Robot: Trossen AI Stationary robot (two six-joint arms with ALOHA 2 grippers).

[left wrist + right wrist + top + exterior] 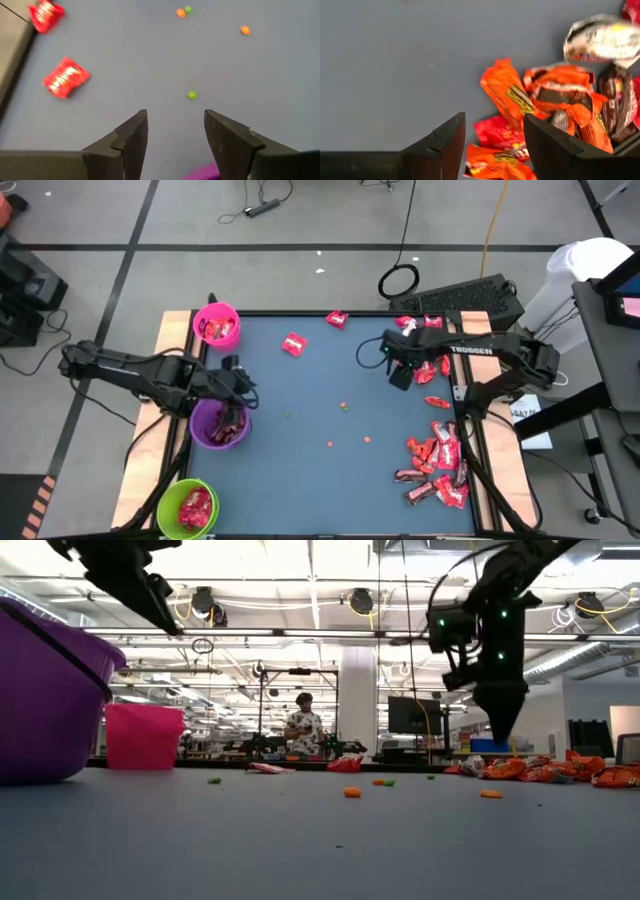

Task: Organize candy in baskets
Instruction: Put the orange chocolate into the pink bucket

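Observation:
Three baskets stand along the table's left side: pink (216, 325) far, purple (220, 424) middle, lime green (187, 508) near, each holding some candy. My left gripper (240, 386) (175, 132) hovers open and empty just beyond the purple basket's far rim (204, 173). My right gripper (400, 372) (495, 135) is open, pointing down above a cluster of orange, red and brown candy (540, 100) near the far right corner; in the low view its fingers (497, 725) end above the pieces (520, 769). Two red candies (294, 344) (337, 319) lie apart on the far side.
A larger pile of red and brown candy (437, 465) lies by the right edge, toward the near side. Tiny orange and green specks (344, 406) dot the middle of the blue mat. A person (303, 726) stands in the room beyond the table.

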